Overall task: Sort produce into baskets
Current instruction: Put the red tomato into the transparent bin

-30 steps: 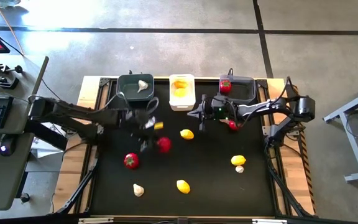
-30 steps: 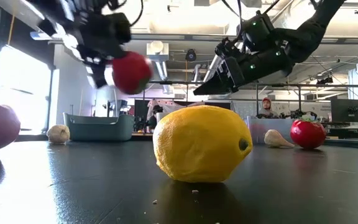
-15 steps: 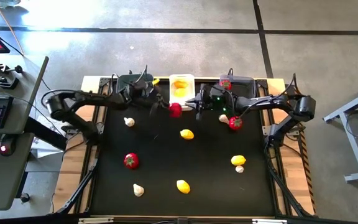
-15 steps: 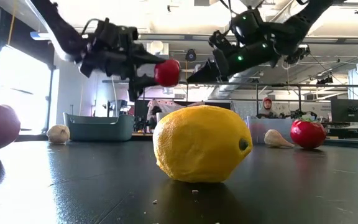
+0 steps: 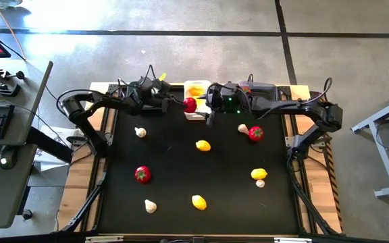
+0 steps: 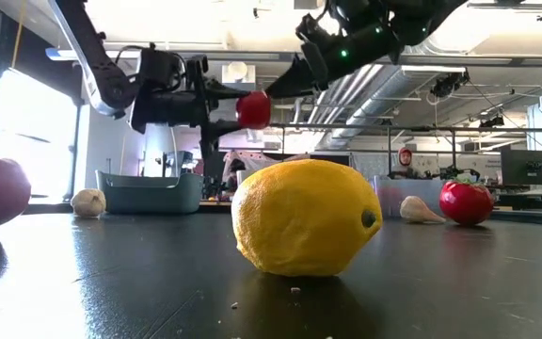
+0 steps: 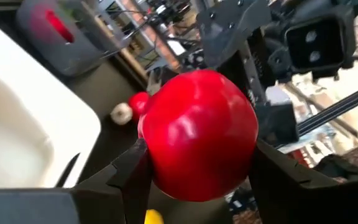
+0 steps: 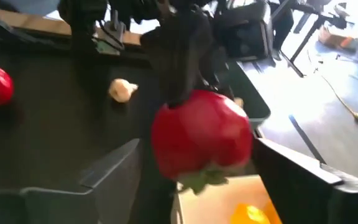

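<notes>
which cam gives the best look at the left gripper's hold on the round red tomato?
Left wrist view: the round red tomato fills it, clamped by the left gripper. Right wrist shows its green top from the other side. Low shows it held aloft. High shows a small red dot by the white basket.

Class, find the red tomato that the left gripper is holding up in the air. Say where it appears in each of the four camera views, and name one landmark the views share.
High view: red tomato, by the white basket.
Low view, upper middle, above the lemon.
Left wrist view, centre, between the fingers.
Right wrist view, centre.
Shared landmark: the white basket, except in the low view.
</notes>
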Robot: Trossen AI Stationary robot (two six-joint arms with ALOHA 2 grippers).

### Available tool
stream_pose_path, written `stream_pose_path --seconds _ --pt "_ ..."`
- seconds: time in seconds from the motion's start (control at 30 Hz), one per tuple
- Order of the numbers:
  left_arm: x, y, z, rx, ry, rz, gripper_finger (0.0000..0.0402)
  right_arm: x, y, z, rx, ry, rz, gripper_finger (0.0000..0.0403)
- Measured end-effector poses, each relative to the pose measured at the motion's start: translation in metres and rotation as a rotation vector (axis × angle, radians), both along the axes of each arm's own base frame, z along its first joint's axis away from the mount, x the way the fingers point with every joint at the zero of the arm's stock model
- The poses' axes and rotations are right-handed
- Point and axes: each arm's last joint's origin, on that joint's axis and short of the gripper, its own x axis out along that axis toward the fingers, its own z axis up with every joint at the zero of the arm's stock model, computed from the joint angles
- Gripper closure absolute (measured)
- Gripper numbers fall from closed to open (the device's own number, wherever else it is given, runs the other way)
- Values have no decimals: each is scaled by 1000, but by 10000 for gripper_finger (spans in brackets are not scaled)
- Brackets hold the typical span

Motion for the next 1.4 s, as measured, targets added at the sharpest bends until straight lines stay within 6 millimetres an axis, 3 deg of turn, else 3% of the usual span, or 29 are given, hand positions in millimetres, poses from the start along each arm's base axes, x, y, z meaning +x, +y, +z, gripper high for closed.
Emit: stream_pose_path --seconds 0.2,0.63,0.83,1.1,1.4 --pt "2 1 7 25 -36 -17 207 7 10 10 -96 -77 1 71" --pt "17 6 38 64 -121 -153 207 10 17 14 -225 -92 29 71" --pt "22 -1 38 57 -120 -179 203 10 22 14 -247 -78 51 98" --pt "21 0 38 109 -128 -173 161 10 23 14 -235 -78 48 148" --pt "5 26 40 326 -165 1 126 3 -6 17 -151 -72 -60 148"
